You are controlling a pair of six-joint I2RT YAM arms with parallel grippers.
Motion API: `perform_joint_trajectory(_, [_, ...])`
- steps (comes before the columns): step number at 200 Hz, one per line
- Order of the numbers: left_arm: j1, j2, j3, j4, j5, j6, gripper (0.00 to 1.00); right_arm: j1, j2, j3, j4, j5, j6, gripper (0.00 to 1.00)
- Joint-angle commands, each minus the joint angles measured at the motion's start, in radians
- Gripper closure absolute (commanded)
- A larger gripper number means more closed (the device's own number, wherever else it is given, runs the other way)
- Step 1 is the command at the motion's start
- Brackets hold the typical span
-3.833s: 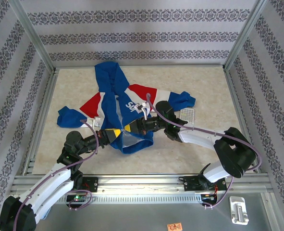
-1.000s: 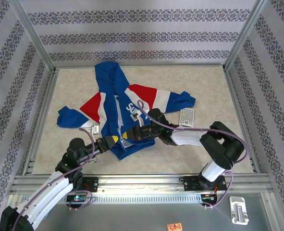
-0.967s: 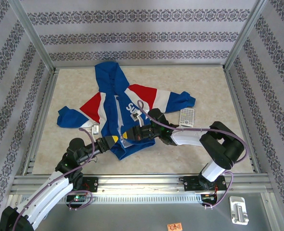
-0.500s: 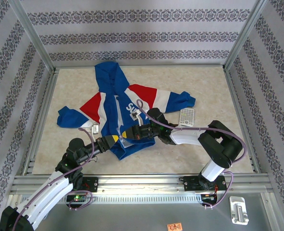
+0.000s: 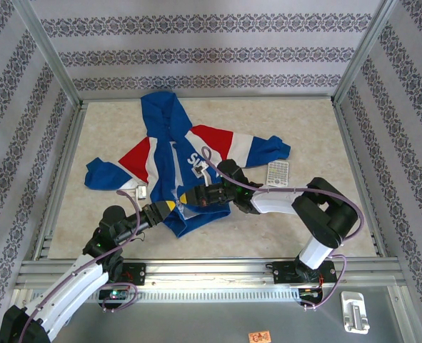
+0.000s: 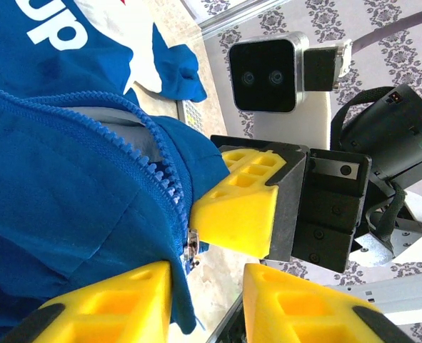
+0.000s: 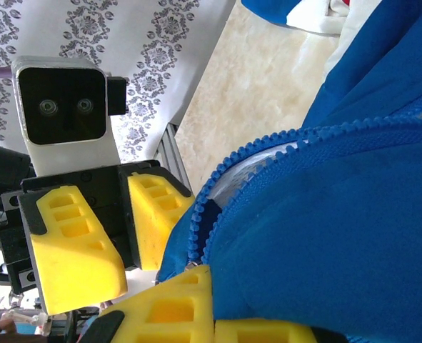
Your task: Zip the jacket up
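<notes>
The blue jacket [image 5: 169,153] lies flat on the table, hood toward the back, with red and white panels and white lettering. Both grippers meet at its bottom hem. My right gripper [image 5: 190,198] is shut on the hem fabric beside the zipper; its fingers [image 7: 168,307] press together under the blue cloth. My left gripper [image 5: 173,206] is open, and the hem edge hangs loosely against one of its fingers [image 6: 103,304]. The small metal zipper slider [image 6: 191,246] sits at the hem's bottom end. Above it the blue zipper teeth [image 6: 136,153] run apart, with grey lining showing between them.
A white remote-like object [image 5: 277,174] lies by the jacket's right sleeve. My left arm's wrist camera is near the left sleeve. Metal frame rails [image 5: 196,268] border the table, with patterned walls around it.
Since 3.8 s ago the jacket's spread lower front has been drawn together. Over the last second my right gripper crept slightly left toward the left one, which stayed put.
</notes>
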Motion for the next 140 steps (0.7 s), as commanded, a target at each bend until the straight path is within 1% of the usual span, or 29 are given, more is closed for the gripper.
perform_joint_trajectory(1, [-0.008,0.005,-0.045,0.063,0.003,-0.01,0.71,0.016,0.015,0.029,0.045,-0.015,0.01,1.0])
perform_joint_trajectory(58, [-0.008,0.038,-0.033,0.076,0.011,-0.001,0.72,0.02,0.014,0.031,0.051,-0.016,0.011,1.0])
perform_joint_trajectory(78, [-0.008,0.044,-0.026,0.077,0.01,0.004,0.81,0.021,0.011,0.028,0.051,-0.015,0.012,1.0])
perform_joint_trajectory(107, [-0.009,0.043,-0.011,0.061,0.015,0.021,1.0,0.021,0.002,0.023,0.053,-0.013,0.012,1.0])
perform_joint_trajectory(124, [-0.008,0.043,0.026,-0.003,0.026,0.058,1.0,0.023,-0.009,0.021,0.048,-0.011,0.01,1.0])
perform_joint_trajectory(134, [-0.008,0.045,0.068,-0.102,0.033,0.098,1.0,0.023,-0.021,0.018,0.044,-0.003,0.007,1.0])
perform_joint_trajectory(140, [-0.008,0.047,0.098,-0.166,0.037,0.13,1.0,0.023,-0.029,0.016,0.04,0.004,0.005,0.97])
